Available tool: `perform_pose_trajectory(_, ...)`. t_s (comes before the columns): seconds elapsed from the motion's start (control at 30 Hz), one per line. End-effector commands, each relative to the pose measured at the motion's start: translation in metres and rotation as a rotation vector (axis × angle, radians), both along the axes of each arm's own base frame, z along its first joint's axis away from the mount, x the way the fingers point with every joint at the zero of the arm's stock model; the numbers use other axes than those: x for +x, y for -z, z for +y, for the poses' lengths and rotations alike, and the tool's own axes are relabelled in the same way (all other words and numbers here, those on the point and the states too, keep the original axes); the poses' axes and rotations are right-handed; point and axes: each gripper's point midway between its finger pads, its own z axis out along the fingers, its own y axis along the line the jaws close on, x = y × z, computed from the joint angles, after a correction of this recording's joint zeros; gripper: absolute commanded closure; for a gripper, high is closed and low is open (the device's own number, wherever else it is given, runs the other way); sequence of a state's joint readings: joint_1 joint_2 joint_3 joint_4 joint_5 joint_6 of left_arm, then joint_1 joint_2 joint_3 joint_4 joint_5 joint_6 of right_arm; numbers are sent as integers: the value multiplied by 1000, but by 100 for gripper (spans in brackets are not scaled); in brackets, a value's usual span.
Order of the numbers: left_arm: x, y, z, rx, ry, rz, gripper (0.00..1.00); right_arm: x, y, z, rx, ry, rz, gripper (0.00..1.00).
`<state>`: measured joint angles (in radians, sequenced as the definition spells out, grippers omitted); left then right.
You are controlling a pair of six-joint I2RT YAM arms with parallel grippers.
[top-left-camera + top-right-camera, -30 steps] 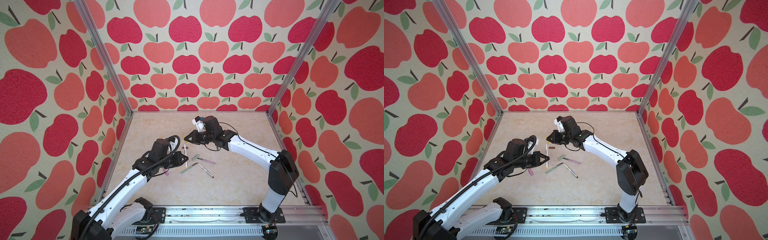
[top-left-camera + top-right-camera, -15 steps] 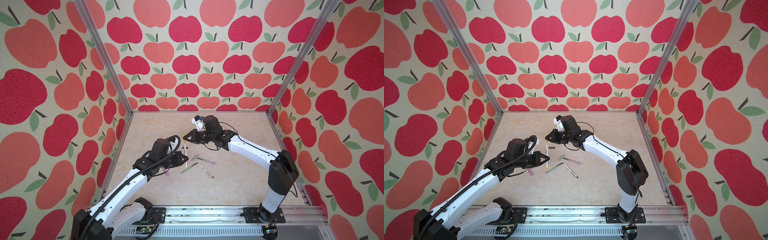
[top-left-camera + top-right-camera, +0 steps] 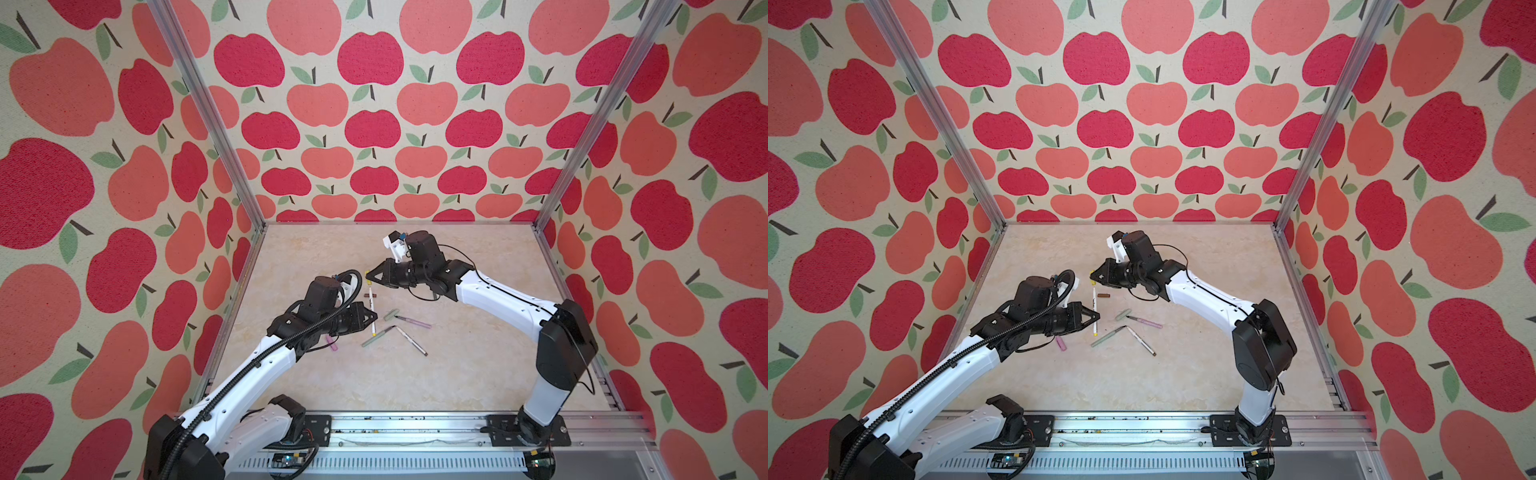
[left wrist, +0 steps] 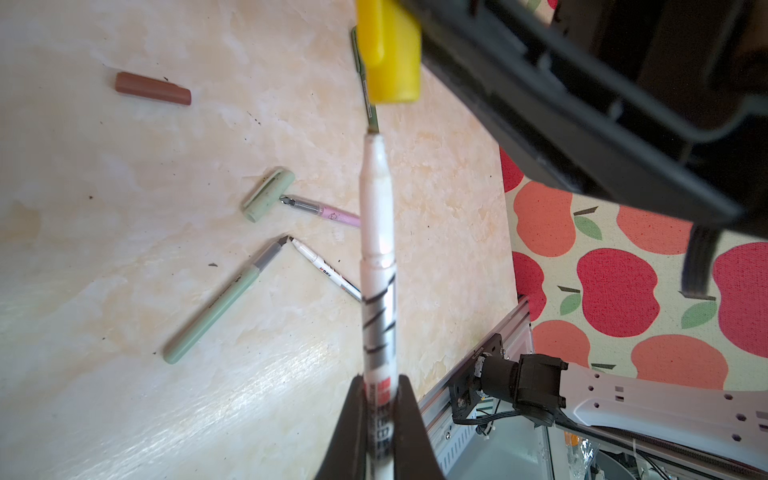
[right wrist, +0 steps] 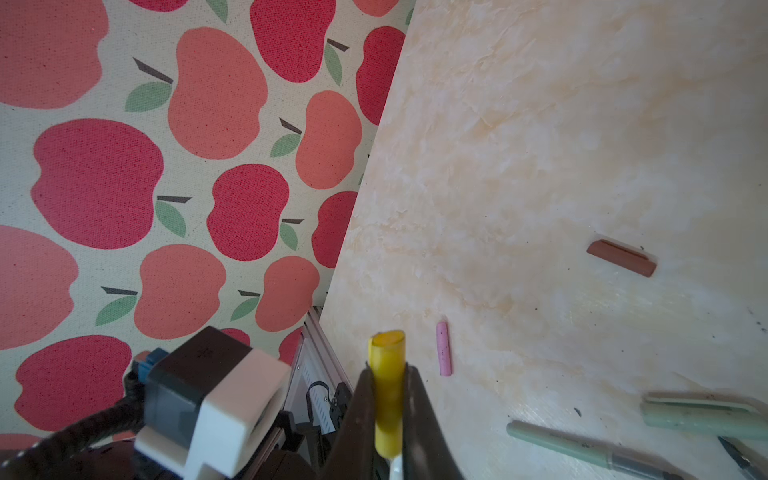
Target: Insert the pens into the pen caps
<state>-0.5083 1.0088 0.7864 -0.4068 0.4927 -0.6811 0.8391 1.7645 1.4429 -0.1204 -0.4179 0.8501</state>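
My left gripper (image 3: 374, 321) (image 4: 380, 395) is shut on a white pen (image 4: 376, 257) (image 3: 371, 305) low on its barrel. The pen's dark tip points at a yellow pen cap (image 4: 388, 54) (image 5: 388, 386), and my right gripper (image 3: 368, 277) (image 5: 386, 376) is shut on that cap. The tip stands just short of the cap's end. On the table lie a brown cap (image 3: 370, 294) (image 5: 621, 257), a pink cap (image 3: 332, 344) (image 5: 444, 349), a pale green cap (image 3: 391, 314), a pink pen (image 3: 413, 322), a pale green pen (image 3: 374, 338) and another white pen (image 3: 411, 341).
The marble-look table (image 3: 457, 374) is walled by apple-print panels on three sides, with metal corner posts (image 3: 582, 145). A metal rail (image 3: 415, 428) carrying both arm bases runs along the front edge. A slim dark green thing (image 4: 360, 66) shows behind the yellow cap.
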Motion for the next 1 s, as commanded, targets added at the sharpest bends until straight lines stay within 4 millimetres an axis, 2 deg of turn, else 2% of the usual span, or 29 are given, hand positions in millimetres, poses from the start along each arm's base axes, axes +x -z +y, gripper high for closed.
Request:
perform_pose_trajectory(0.0,7,-19,-3,-11,5,-74,100,1,-2,-4,-7,2,-24,95)
perform_pose_trajectory(0.97,7,-24,-3,-17,6,-88,100,3,11,-3,-37,0,-23,95)
